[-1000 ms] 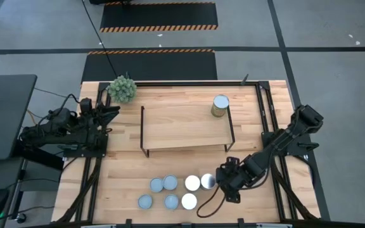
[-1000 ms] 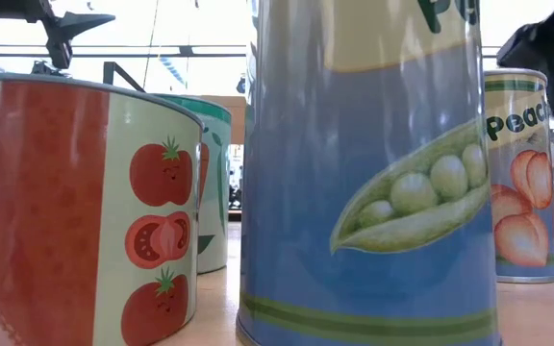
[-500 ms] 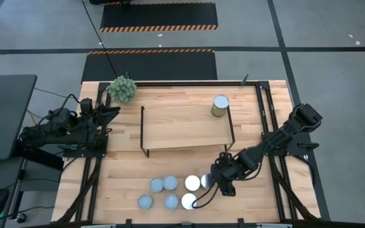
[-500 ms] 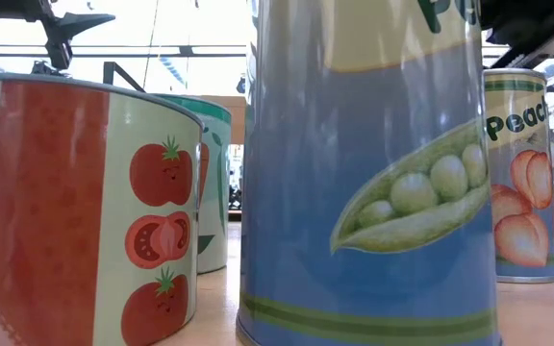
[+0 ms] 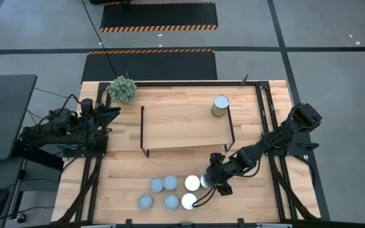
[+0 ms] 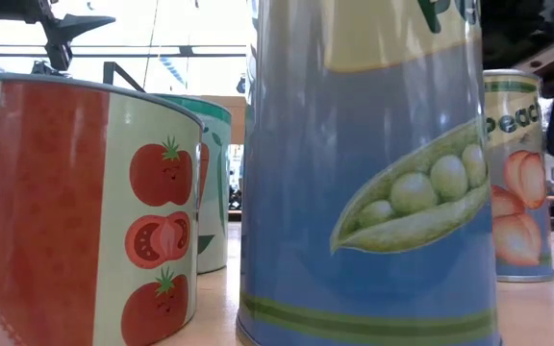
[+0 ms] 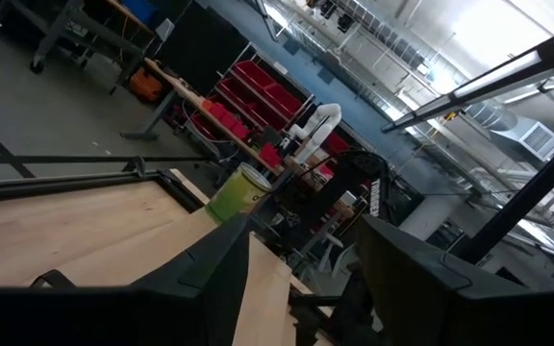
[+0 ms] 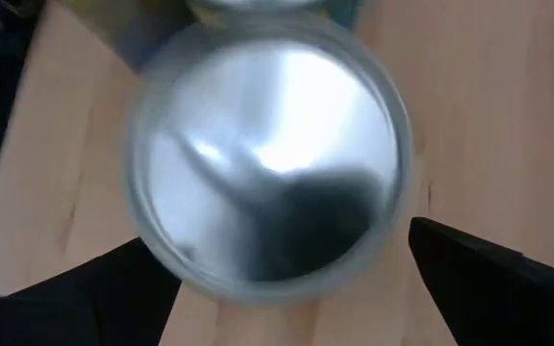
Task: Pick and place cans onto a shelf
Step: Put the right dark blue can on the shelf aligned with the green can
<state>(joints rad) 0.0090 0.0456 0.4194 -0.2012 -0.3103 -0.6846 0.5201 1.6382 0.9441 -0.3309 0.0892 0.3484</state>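
Now right gripper (image 5: 209, 180) has slid over the peach can (image 6: 517, 173), fingers spread either side, not clenched yet; grasp nxt. Left gripper (image 5: 109, 111) parked, released.

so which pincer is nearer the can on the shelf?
Right. The right pincer is in front of the shelf, over a can in the front cluster. The left pincer waits off the shelf's far left end, by the plant. Can on the shelf sits at the right end.
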